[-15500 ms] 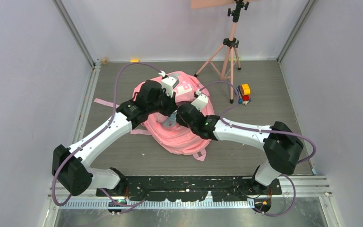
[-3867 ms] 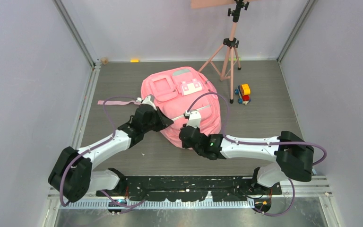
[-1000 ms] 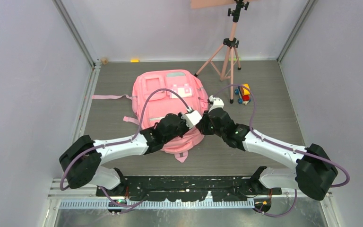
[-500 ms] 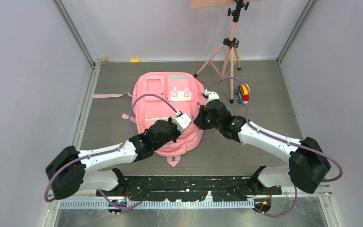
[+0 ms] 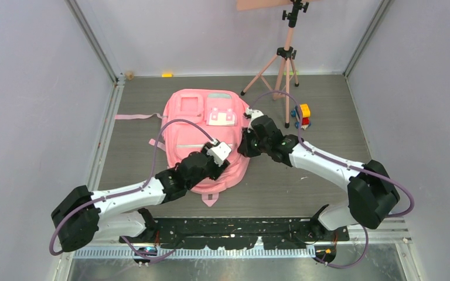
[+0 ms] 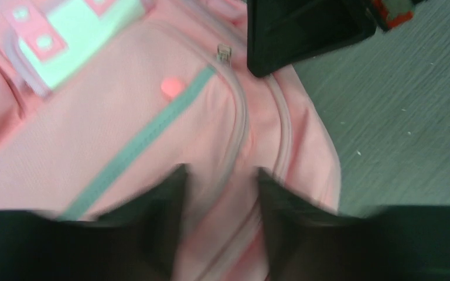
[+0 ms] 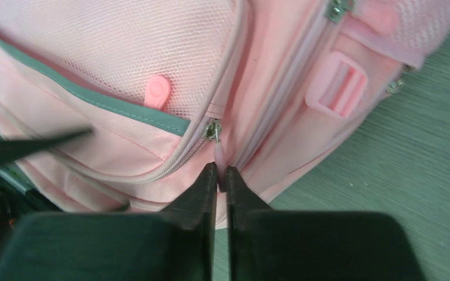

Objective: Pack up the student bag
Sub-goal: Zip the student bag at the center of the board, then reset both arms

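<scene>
One zip in hand: seemingly closing the student bag (image 5: 202, 126), flat, front up, on the bench (image 5: 328, 105). Pinched tight on the zip pull (image 7: 218, 153) with the right tool (image 7: 221, 175); spread wide over nearby fabric with the left tool (image 6: 220, 193). Next, likely: draw it along the track.

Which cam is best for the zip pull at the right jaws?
Right wrist: the pink zip pull is sharp and centred, pinched by the jaws of the right gripper on the student bag. Left wrist is blurred, showing only a small metal slider, possibly its own, beside the right gripper. Top external: the gripper covers it.
</scene>
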### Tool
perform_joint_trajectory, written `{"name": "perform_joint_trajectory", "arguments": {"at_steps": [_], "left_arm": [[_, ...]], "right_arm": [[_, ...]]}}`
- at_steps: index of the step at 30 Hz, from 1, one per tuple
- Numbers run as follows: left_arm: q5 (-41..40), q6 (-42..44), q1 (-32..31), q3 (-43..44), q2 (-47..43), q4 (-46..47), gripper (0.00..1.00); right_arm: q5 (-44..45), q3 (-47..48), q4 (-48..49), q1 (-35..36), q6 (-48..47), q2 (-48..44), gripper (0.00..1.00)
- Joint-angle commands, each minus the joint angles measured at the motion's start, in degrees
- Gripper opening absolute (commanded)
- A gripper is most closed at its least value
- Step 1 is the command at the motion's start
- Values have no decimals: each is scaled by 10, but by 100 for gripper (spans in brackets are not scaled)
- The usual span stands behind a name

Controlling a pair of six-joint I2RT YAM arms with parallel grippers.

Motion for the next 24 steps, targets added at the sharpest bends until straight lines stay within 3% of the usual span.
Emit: {"name": "perform_joint_trajectory", "arguments": {"at_steps": [1, 2, 4, 8, 11, 15, 21, 24], "left_arm": [[-38, -32, 4, 4, -12, -94, 78], [-36, -32, 5, 4, -11, -91, 86], [-25, -36, 7, 13, -11, -95, 92], [44, -58, 36, 34, -18, -109, 98], [119, -94, 94, 50, -27, -124, 100], [155, -129, 156, 77, -58, -156, 100], [108, -219, 291, 185, -87, -335, 100], [76, -221, 349, 237, -110, -408, 100]], "right_arm": [[113, 35, -4, -43, -37, -14, 36], [114, 40, -12, -43, -41, -21, 55], [122, 46, -35, -45, -49, -34, 68], [140, 56, -83, -56, -67, -62, 80], [150, 61, -124, -79, -78, -80, 85], [157, 59, -161, -128, -80, -113, 87], [177, 56, -200, -226, -57, -175, 92], [191, 54, -203, -275, -58, -210, 93]]}}
